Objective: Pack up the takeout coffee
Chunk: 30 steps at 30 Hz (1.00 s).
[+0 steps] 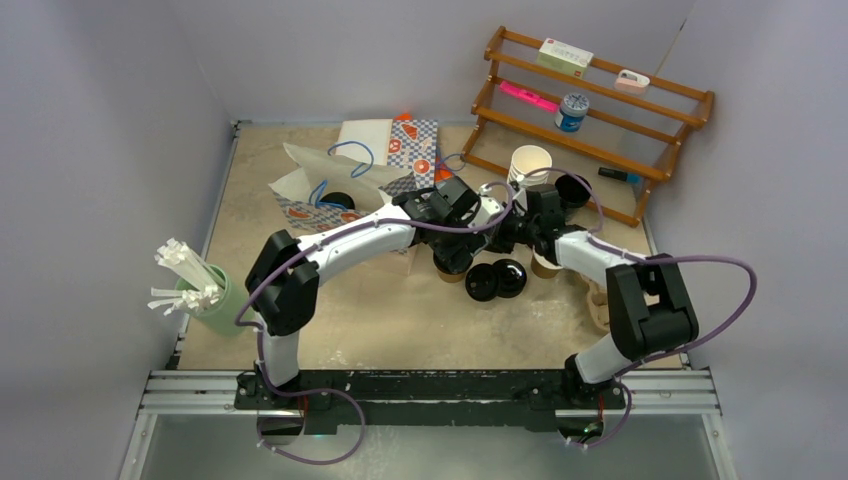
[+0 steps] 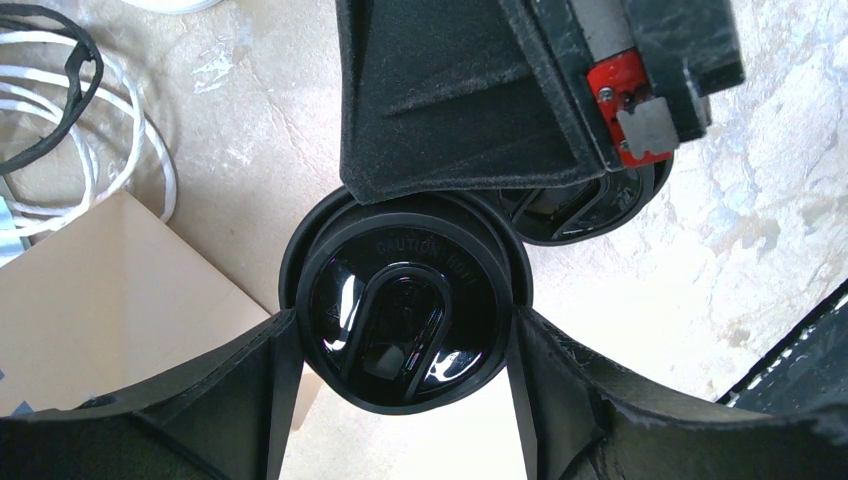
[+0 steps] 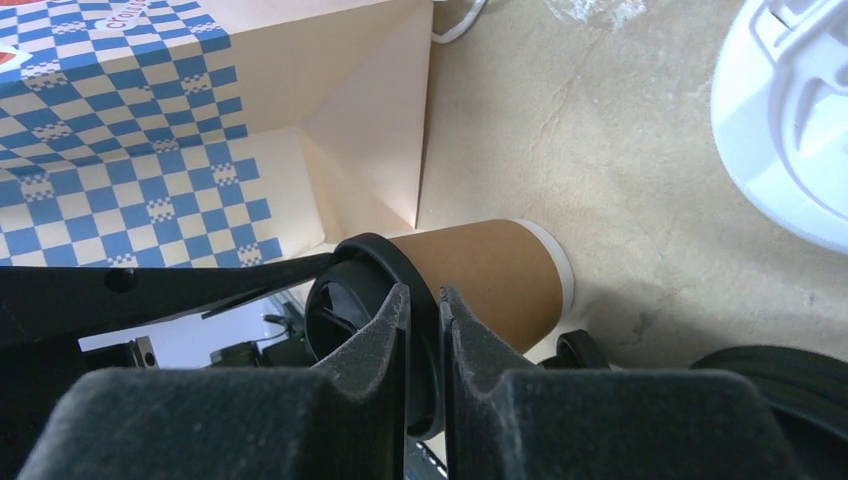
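Note:
One takeout coffee stands mid-table: a brown paper cup with a round black sip lid, also visible under the arms in the top view. My left gripper reaches down over it, one finger pressed against each side of the lid. My right gripper comes in from the side, and its fingertips touch the lid's rim. In the left wrist view, the right gripper covers the lid's far edge. The checked paper bag lies just beyond.
Loose black lids and another brown cup sit to the right of the held cup. A stack of white cups stands before the wooden rack. A green cup of straws is at the left edge.

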Motion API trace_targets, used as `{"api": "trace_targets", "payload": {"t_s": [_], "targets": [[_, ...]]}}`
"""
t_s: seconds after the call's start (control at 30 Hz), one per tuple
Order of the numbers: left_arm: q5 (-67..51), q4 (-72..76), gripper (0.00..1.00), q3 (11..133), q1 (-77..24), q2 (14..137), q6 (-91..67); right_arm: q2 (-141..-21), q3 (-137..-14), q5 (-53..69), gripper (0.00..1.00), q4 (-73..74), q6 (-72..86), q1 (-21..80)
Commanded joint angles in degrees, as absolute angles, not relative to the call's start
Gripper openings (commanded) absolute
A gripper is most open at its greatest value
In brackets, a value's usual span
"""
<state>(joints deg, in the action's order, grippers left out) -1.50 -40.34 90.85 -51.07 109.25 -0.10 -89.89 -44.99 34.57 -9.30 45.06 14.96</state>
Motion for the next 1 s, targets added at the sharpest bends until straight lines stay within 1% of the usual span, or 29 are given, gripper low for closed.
{"api": "trace_targets", "payload": {"t_s": [0.0,0.13,0.2,0.27,0.33,0.47,0.63,0.7,0.8,0.97], "targets": [[-2.22,-45.09,0.4,85.85,-50.55,116.2,0.97,-87.37,-42.69,22.78,0.15,6.7,42.22,16.0],[-2.25,-45.22,0.4,86.42,-50.0,116.19,0.45,-83.25,-47.67,21.16,0.21,7.6,41.72,15.91],[-3.11,-45.22,0.4,86.99,-49.42,116.07,0.44,-82.09,-49.63,19.77,0.26,8.75,41.0,15.93],[-3.58,-45.35,0.4,87.89,-48.91,115.81,0.44,-80.59,-50.33,18.17,0.31,9.57,39.86,15.92],[-3.59,-45.87,0.4,89.21,-48.68,115.67,0.44,-78.59,-49.73,17.16,0.34,9.79,39.51,15.91],[-4.22,-47.53,0.55,94.43,-48.6,116.02,0.82,-74.76,-47.3,17.39,0.35,9.75,38.91,15.92],[-5.54,-52.28,0.62,102.08,-48.6,119.27,0.71,-72.31,-45.96,17.53,0.35,12.22,37.83,15.93],[-6.29,-53.42,0.67,103.42,-48.6,119.48,0.45,-70.98,-45.65,17.76,0.36,12.68,37.72,15.91],[-6.8,-53.61,0.81,103.67,-48.6,118.53,-1.16,-69.53,-44.95,18.6,0.39,13.0,37.08,15.91],[-7.03,-54.52,0.87,104.27,-48.68,117.83,-1.79,-68.67,-43.79,20.04,0.42,12.51,37.04,15.91]]}}
